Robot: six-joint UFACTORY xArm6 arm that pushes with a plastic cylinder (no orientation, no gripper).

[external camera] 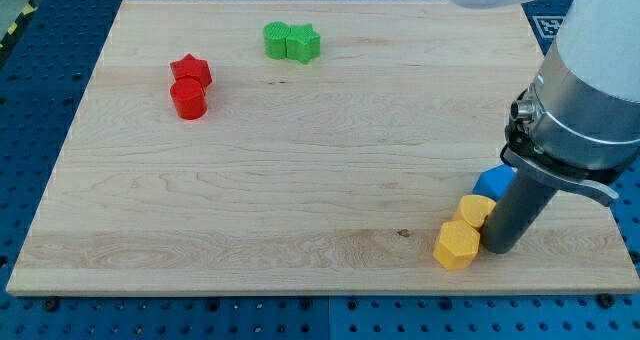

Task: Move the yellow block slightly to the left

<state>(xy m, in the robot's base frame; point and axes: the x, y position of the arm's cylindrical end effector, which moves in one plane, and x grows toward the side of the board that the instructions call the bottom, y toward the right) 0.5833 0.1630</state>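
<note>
Yellow hexagonal block (457,246) touches the left side of my tip (497,250), a gripless tool holding nothing.

Robotics lab bench: a wooden board (300,170) rests on a blue perforated table (40,80), with a fiducial marker (548,22) at the view's top right.
</note>
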